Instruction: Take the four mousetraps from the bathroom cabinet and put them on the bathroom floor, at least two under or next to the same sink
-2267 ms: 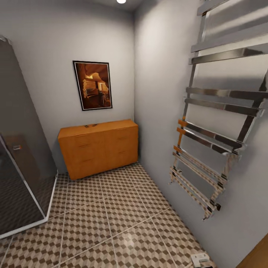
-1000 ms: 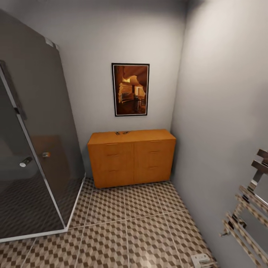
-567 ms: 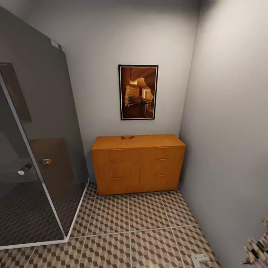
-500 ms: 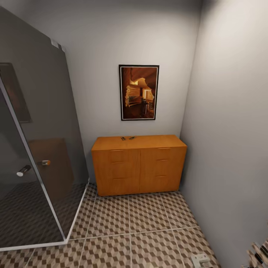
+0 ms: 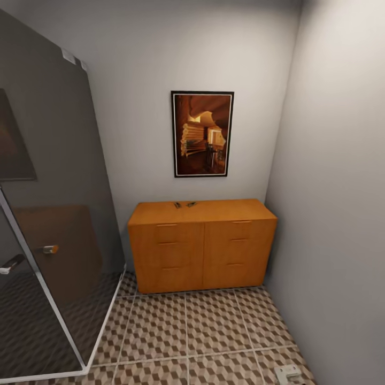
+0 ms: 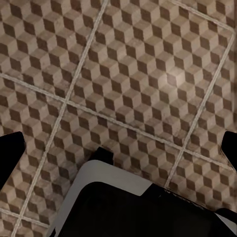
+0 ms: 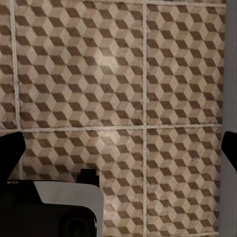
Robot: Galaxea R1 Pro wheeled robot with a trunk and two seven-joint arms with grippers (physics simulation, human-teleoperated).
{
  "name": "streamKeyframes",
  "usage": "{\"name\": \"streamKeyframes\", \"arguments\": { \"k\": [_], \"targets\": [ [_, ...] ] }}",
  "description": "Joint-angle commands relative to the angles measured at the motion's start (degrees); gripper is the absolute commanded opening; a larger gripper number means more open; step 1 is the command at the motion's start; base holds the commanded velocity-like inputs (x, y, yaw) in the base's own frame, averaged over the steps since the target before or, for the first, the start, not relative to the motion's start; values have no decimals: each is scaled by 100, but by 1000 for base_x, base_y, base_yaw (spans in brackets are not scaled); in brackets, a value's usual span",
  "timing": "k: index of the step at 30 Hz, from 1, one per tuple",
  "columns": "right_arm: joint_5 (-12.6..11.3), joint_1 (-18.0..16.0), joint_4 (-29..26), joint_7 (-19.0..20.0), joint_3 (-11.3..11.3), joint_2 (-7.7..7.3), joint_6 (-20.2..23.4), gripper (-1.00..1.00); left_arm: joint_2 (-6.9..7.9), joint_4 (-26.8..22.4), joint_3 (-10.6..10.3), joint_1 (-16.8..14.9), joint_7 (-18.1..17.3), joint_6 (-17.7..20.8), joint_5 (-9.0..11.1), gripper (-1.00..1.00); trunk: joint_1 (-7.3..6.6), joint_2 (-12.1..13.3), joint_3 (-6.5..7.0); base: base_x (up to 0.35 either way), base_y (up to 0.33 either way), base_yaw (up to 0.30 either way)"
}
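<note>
Nothing moved yet; mousetraps point(image 5: 183, 204) seen on cabinet point(image 5: 202, 246) top, well ahead; both tools' spread fingertips empty over bathroom floor point(image 5: 214, 331).

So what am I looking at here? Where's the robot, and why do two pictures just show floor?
The robot has three cameras. The big picture comes from its head: you see an orange wooden cabinet against the wall, a framed picture above it, and a dark glass shower wall. Small dark things lie on the cabinet's top, too tiny to tell. The other two cameras sit near its hands and look down at the patterned floor. The black tips at the edges are gripper fingers, spread wide. Both hands hold nothing.
</note>
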Motion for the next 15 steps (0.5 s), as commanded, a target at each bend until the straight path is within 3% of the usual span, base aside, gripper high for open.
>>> {"name": "streamKeyframes", "arguments": {
  "k": [1,15],
  "targets": [
    [60,-5,11,-6,-48,-2,8,100,-1,12,-48,-5,-1,-2,43,100,6,-3,-1,342,0,3],
    [59,-3,11,-6,-48,-2,8,100,-1,12,-48,-5,-1,-2,43,100,6,-3,-1,342,0,1]
  ]
}}
